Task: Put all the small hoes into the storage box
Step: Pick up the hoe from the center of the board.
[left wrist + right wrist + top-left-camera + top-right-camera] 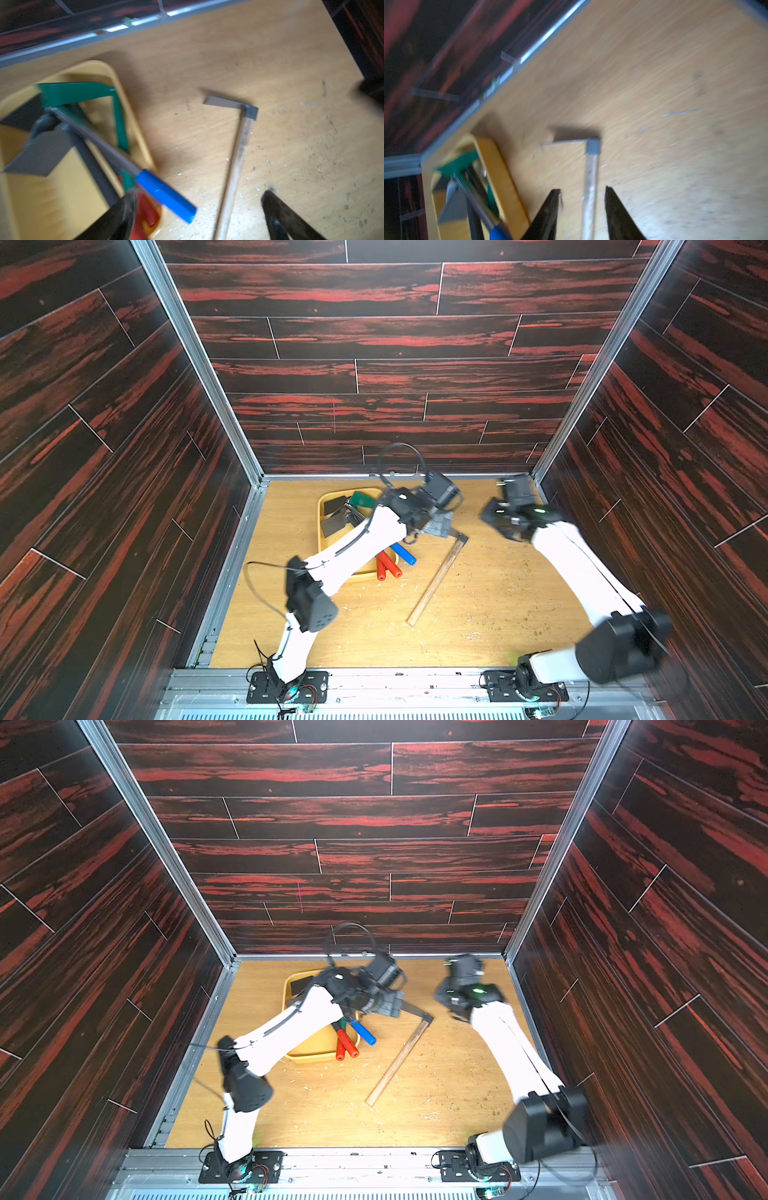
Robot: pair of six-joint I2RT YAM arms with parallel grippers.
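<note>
My work surface, a pale wood-grain tabletop (pixel 498 605), is walled in by dark red-streaked panels. At its far left sits the storage box (pixel 311 1056), a shallow yellow plastic tray with rounded corners and a smooth raised rim. It is already crowded with hoes: a blue plastic-handled one (pixel 166 195), two red-handled ones (pixel 388 566), a green blade (pixel 72 93) and a flat grey one (pixel 41 153). Their handles overhang the near rim.

The small hoe (pixel 436 583), with a slim bare-wood handle and a grey metal head, lies flat on the table to the right of the box, apart from it, head toward the back wall.

I judge it light and rigid, but head-heavy. The matt, slightly scuffed wood should give my pads friction. I would take the handle toward the head, so the far end does not swing.

My left gripper (pixel 200 193) hangs over the head end with its jaws spread wide and empty. My right gripper (pixel 581 188) stands nearby, jaws partly apart. The handle shows between them with a gap on each side, so nothing is held.

The thin rectangular blade (pixel 224 103) looks slick and hard-edged, a poor place to pinch. The square socket (pixel 252 113) joins it to the wood at a right angle.

Pale flecks of debris (pixel 245 178) dust the board around it.
</note>
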